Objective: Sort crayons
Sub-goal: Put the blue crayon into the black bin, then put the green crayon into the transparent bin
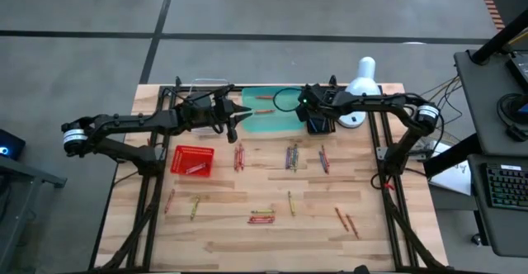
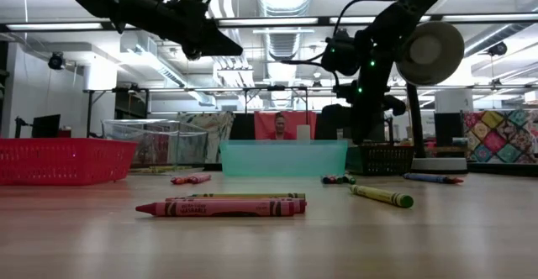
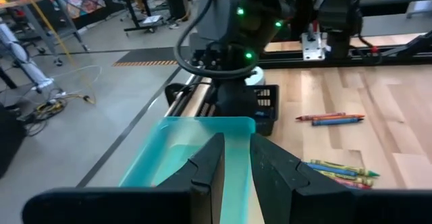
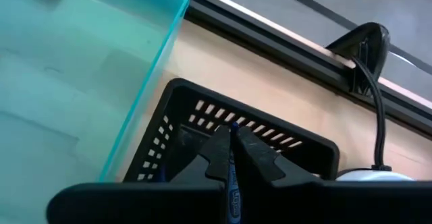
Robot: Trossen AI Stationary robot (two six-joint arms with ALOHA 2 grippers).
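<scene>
Pinching a blue crayon (image 4: 233, 183) upright between shut fingers, right hand (image 4: 232, 158) above the black basket (image 4: 196, 126); left hand (image 3: 235, 166) narrowly parted, holding nothing.

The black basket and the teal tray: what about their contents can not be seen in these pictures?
- Black basket: its floor is hidden in the right wrist view by the right gripper, shut on a blue crayon; in the high view the arm covers it.
- Teal tray: in the low view its wall hides the contents; the high view shows two orange crayons.
- Left gripper: a held crayon cannot be made out.
</scene>
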